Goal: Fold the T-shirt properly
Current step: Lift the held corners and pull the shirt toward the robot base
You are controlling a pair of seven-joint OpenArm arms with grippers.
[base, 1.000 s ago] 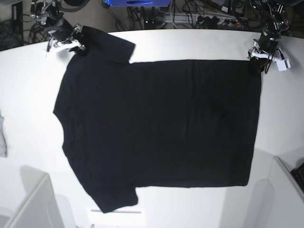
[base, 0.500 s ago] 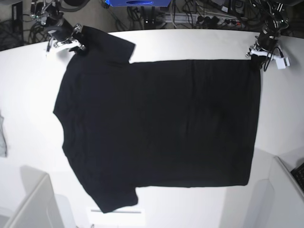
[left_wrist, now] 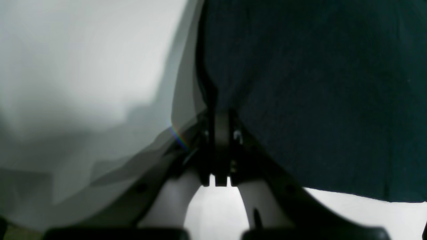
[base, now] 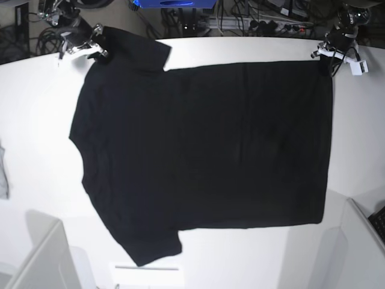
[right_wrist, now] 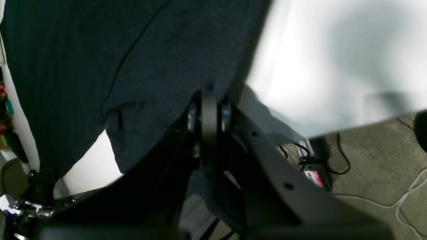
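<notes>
The black T-shirt [base: 198, 144] lies spread on the white table [base: 36, 120], plain side up, collar toward the left and hem toward the right. My right gripper [base: 93, 51] pinches the far sleeve corner at the top left; close up its jaws are shut on dark cloth [right_wrist: 160, 66]. My left gripper [base: 325, 60] pinches the far hem corner at the top right, its jaws closed on the T-shirt's edge [left_wrist: 300, 83]. The far edge of the shirt looks raised off the table.
A grey cloth scrap [base: 3, 174] lies at the table's left edge. White box-like parts stand at the near left [base: 45, 259] and near right [base: 361, 241]. Cables and a blue device [base: 174, 3] sit behind the table.
Both grippers moved toward the far edge of the table with the shirt's far corners, dragging the whole shirt that way. The left gripper finished closing on the hem corner.
</notes>
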